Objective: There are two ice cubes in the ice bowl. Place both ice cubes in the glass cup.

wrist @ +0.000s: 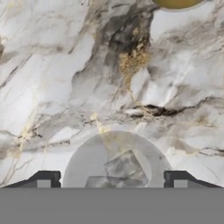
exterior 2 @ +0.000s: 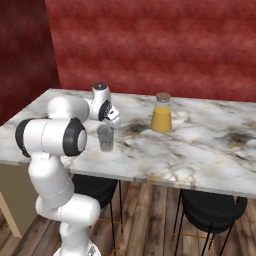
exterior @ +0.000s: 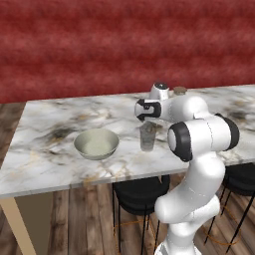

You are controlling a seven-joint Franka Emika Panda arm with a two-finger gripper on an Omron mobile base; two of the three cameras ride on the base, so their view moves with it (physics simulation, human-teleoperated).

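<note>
The tool [wrist: 112,178] is held directly above the glass cup [wrist: 117,162], pointing straight down; in the hand view its two dark fingertips [wrist: 46,178] are seen spread wide to either side of the cup's round rim, with nothing held between them. This position over the mouth of the cup is judged to be chosen so that a released cube falls inside and not onto the desk [wrist: 65,78]. Two ice cubes [wrist: 124,168] are seen through the rim, lying at the bottom of the cup and touching each other.

From the base views the cup [exterior: 147,136] is seen standing upright on the marble desk, just below the tool [exterior: 145,117]. The ice bowl [exterior: 96,144] is set to the left of the cup, near it but apart, on the same desk; no cubes can be made out in it, so the task is judged close to done. An amber bottle [exterior 2: 161,113] with a tan cap stands further back on the desk, well apart from the cup. Black stools [exterior 2: 212,206] are tucked under the desk's near edge.

No brand, label or writing can be read anywhere.
</note>
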